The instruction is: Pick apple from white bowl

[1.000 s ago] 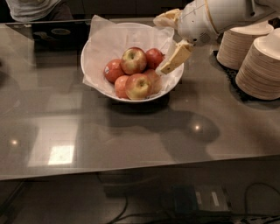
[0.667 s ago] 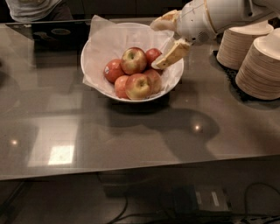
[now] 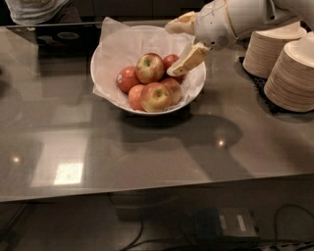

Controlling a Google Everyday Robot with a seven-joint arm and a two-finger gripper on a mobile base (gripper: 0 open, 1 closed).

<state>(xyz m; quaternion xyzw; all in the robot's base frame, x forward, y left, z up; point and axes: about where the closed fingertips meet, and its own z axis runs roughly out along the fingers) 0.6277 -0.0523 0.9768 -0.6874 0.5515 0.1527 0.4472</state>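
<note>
The white bowl (image 3: 105, 73), lined with crinkled white paper, stands on the grey table and holds several apples. The yellow-green apple (image 3: 149, 67) with red blush and a dark stem dimple sits on top of the pile. A deep-red apple with a white sticker (image 3: 126, 78) lies to its left. A more orange apple (image 3: 155, 96) lies at the front. My gripper (image 3: 170, 51) hovers over the bowl's right side, just right of the yellow-green apple. It is open and empty; its lower finger (image 3: 189, 59) reaches down toward the apples at the right.
Two stacks of beige paper plates (image 3: 294, 73) stand on a black mat at the right, close beside my arm. A person in a light shirt (image 3: 34, 10) is at the far left edge behind the table. Cables and a power strip (image 3: 230, 223) lie on the floor below.
My gripper has moved a little to the left over the bowl, toward the top apple. The apples and bowl have not moved.
</note>
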